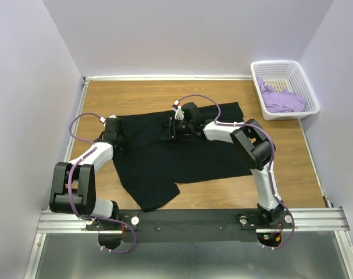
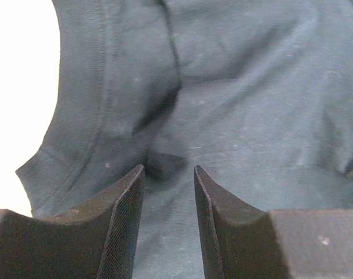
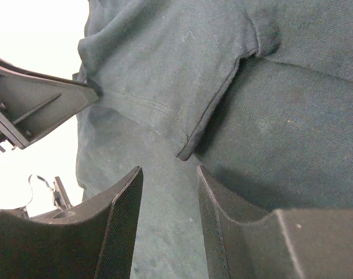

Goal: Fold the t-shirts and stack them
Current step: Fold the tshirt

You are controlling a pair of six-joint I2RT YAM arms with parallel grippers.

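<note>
Black t-shirt (image 1: 182, 157) judged limp, light, bunch-prone; best pinched at hemmed edge (image 3: 208, 110); left claw (image 2: 169, 168) and right claw (image 3: 169, 170) both apart, unclamped.

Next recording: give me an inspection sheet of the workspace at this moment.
Surface: wooden table, brown board.
Job's things: black t-shirt spread mid-table, uneven, layers overlapping; lavender t-shirt crumpled in the basket.
Clutter: white basket at the far right corner.
Tools: left tool open, low over the black shirt's left edge; right tool open, over a hem near its middle.
Cables: a purple cable loops off each arm.
Surroundings: pale walls on three sides; metal rail at the near edge.
</note>
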